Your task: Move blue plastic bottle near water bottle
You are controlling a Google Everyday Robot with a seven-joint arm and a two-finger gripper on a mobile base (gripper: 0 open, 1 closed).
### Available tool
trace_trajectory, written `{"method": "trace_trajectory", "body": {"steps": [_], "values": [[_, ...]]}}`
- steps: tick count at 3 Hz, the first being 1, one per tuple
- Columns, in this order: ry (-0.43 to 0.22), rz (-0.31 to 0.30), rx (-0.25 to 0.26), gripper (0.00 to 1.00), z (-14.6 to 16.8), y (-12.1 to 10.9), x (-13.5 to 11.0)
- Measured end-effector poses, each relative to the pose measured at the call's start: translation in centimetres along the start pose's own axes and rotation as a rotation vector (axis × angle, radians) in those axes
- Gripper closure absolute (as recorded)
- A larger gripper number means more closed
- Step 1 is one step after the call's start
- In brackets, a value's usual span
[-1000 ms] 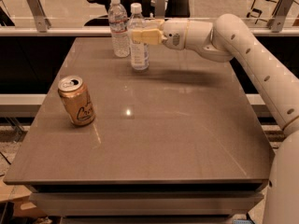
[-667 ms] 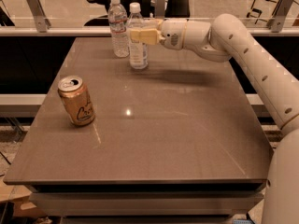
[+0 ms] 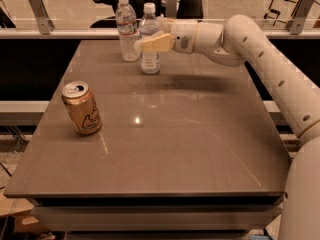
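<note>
The blue plastic bottle [image 3: 149,63], smooth and clear with a white cap, stands upright near the back of the brown table [image 3: 190,134]. The water bottle [image 3: 127,30], ribbed with a narrow red-and-white label band, stands just behind and to the left of it, almost touching. My gripper [image 3: 148,41] reaches in from the right at the end of the white arm [image 3: 250,44]. Its yellowish fingers [image 3: 156,43] are open around the middle of the blue plastic bottle and hide part of its label.
A tan soda can [image 3: 81,107] stands upright on the left side of the table. A rail and dark chairs lie behind the table's back edge. The arm spans the table's right rear corner.
The gripper has opened fully, but little else has changed: the gripper and the blue plastic bottle stay beside the water bottle, shifted at most slightly left. The can has not moved.
</note>
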State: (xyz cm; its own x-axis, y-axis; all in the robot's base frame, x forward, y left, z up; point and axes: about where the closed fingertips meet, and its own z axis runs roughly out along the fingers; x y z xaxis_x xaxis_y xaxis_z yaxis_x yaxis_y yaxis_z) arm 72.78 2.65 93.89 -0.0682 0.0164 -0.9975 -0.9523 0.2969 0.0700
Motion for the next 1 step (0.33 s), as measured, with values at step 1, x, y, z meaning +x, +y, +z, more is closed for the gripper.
{"method": "trace_trajectory", "body": {"steps": [1], "values": [[0.0, 0.0, 0.0, 0.0, 0.01, 0.01, 0.0]]}}
